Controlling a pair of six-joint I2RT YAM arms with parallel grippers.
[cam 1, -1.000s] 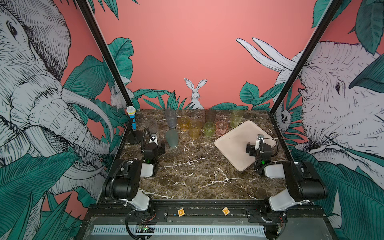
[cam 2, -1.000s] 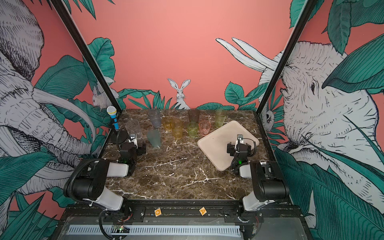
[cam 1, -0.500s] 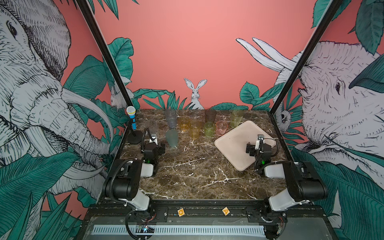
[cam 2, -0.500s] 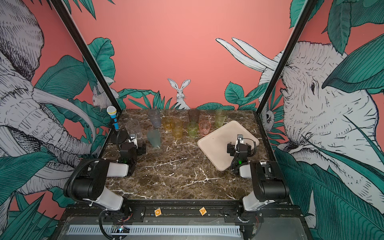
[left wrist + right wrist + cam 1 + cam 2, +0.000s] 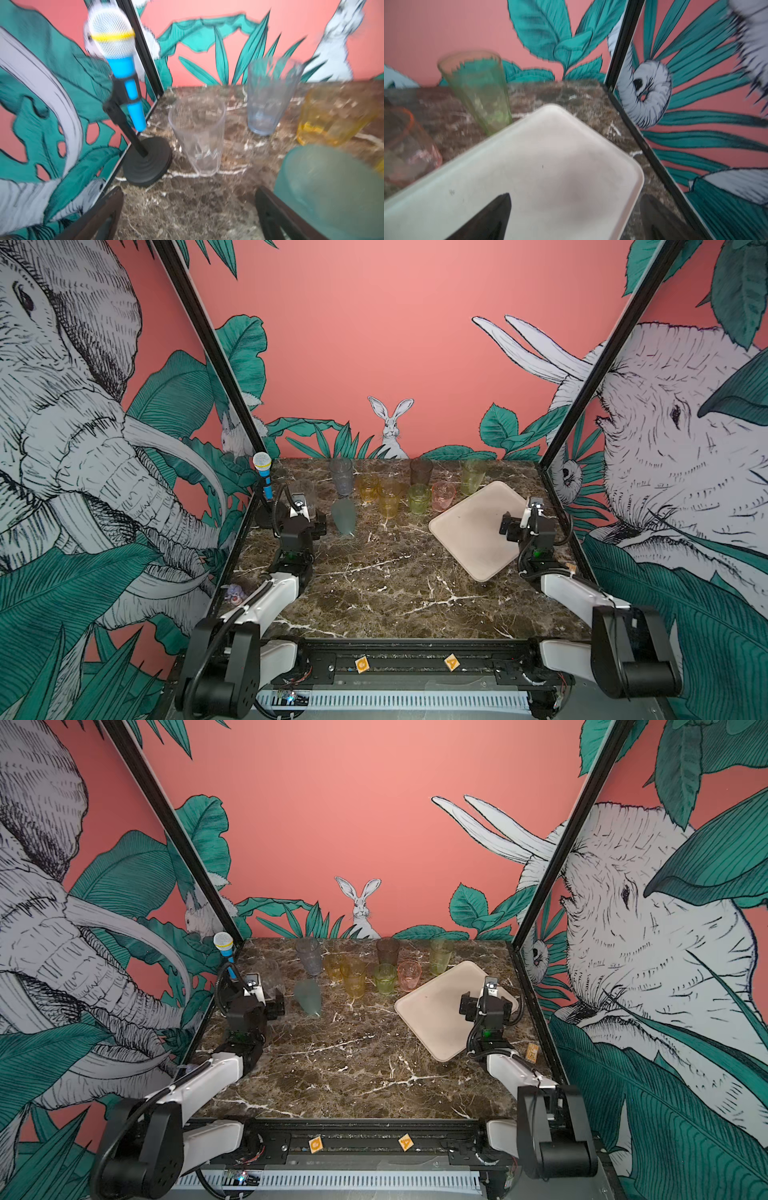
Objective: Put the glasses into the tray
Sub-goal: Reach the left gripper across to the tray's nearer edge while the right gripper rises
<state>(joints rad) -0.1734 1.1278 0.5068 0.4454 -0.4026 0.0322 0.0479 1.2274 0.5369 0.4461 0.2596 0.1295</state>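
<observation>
Brown marble tabletop (image 5: pixel 374 585), pink jungle-mural walls (image 5: pixel 374 344), glasses (image 5: pixel 389 499) at back, tray (image 5: pixel 465 531), left hand (image 5: pixel 189 189) and right hand (image 5: pixel 575 197) spread wide

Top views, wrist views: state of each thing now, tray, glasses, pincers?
tray, empty.
clear glass, upright, empty.
blue-grey glass, upright, empty.
teal glass, outside the tray; upright or tipped unclear.
amber glass, upright.
yellow glass, upright.
smoky glass, upright.
short green glass, upright.
pink glass, upright, beside the tray.
tall green glass, upright, beside the tray.
left pincer, open, empty.
right pincer, open, above the tray.
</observation>
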